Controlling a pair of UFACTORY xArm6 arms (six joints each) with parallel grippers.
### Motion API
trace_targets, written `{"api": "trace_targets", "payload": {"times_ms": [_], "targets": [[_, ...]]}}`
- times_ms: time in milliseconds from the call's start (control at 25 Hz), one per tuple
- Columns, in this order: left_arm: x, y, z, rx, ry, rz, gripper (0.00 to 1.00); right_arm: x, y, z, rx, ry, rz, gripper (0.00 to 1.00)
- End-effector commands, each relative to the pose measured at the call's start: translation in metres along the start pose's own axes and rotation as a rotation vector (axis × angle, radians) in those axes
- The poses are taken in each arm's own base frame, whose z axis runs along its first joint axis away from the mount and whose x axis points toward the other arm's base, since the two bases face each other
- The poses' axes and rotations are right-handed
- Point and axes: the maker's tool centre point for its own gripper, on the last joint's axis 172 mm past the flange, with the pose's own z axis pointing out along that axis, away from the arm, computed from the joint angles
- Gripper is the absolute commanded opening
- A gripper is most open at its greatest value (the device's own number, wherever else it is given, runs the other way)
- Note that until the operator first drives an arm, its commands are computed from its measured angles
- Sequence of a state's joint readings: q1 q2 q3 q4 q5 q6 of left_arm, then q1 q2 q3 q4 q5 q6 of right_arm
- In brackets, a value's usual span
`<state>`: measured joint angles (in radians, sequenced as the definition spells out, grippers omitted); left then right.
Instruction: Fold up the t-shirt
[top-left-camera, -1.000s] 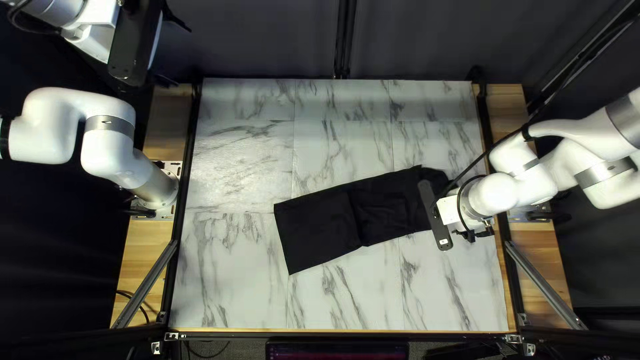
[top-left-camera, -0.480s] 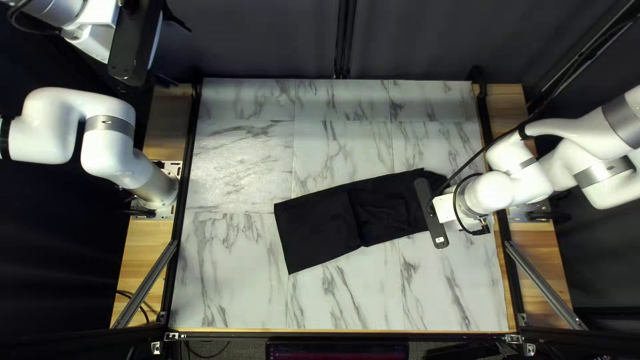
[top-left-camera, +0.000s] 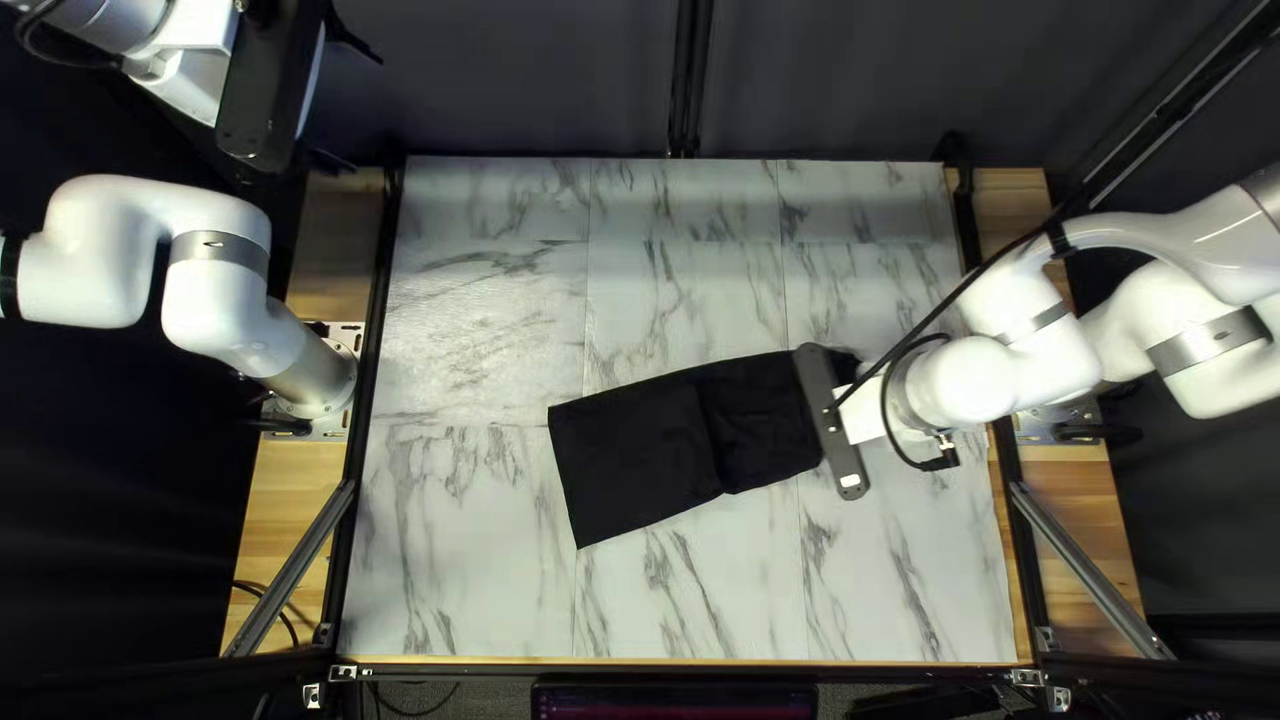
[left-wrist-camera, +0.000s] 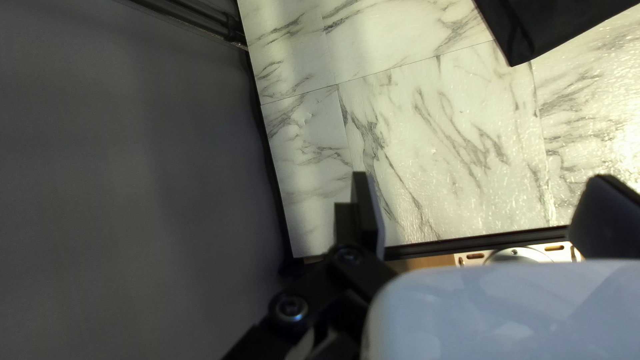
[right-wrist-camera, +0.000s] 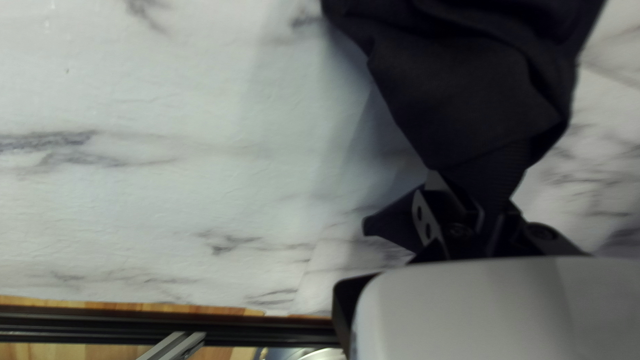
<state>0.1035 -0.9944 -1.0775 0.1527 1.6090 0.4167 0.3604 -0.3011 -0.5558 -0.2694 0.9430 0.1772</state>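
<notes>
Black cloth t-shirt (top-left-camera: 634, 460) lies near the middle of the white, grey-veined marbled surface (top-left-camera: 467, 574), a long narrow strip slanting from 8 o'clock to 2 o'clock, with 12 at the far edge. It looks light, thin and limp, with nothing fragile about it; it should follow a pull easily but crumple rather than push. Its 8 o'clock end is flat and squared off, while the 3 o'clock end is gathered and creased, and a soft ridge crosses the middle.

At that 3 o'clock end, the right gripper (right-wrist-camera: 490, 177) appears to pinch a bunched fold, the fabric tapering toward its fingers. One narrow hold like this would probably draw the cloth into a point; a low, steady carry toward 9 o'clock should bring the end over the rest. For a neater fold, the two corners of an end would be the best places to take hold, catching every layer, since the upper one could slip alone.

Farther out, the left gripper (left-wrist-camera: 481, 177) is spread wide with nothing between its fingers, raised toward 10 o'clock, well apart from the shirt. Beyond the far edge hangs the dark curtain (top-left-camera: 534, 80).
</notes>
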Motion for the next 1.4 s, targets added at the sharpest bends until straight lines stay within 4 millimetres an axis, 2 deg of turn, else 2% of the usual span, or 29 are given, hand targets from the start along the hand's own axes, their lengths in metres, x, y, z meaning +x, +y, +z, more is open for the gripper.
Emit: {"api": "trace_targets", "payload": {"times_ms": [40, 400, 840, 1040, 1240, 1400], "targets": [[0.0, 0.0, 0.0, 0.0, 0.0, 0.0, 1.0, 0.033, 0.005, -0.013, -0.037, 0.003, -0.047, 0.0], [0.0, 0.0, 0.0, 0.0, 0.0, 0.0, 1.0, 0.083, 0.012, -0.025, -0.083, 0.016, -0.133, 0.0], [0.0, 0.0, 0.0, 0.0, 0.0, 0.0, 1.0, 0.14, 0.031, -0.06, -0.164, 0.036, -0.228, 0.0], [0.0, 0.0, 0.0, 0.0, 0.0, 0.0, 1.0, 0.165, 0.031, -0.074, -0.196, 0.042, -0.286, 0.0], [0.0, 0.0, 0.0, 0.0, 0.0, 0.0, 1.0, 0.179, 0.033, -0.086, -0.226, 0.024, -0.35, 0.0], [0.0, 0.0, 0.0, 0.0, 0.0, 0.0, 1.0, 0.17, 0.033, -0.092, -0.243, 0.009, -0.357, 0.0]]}}
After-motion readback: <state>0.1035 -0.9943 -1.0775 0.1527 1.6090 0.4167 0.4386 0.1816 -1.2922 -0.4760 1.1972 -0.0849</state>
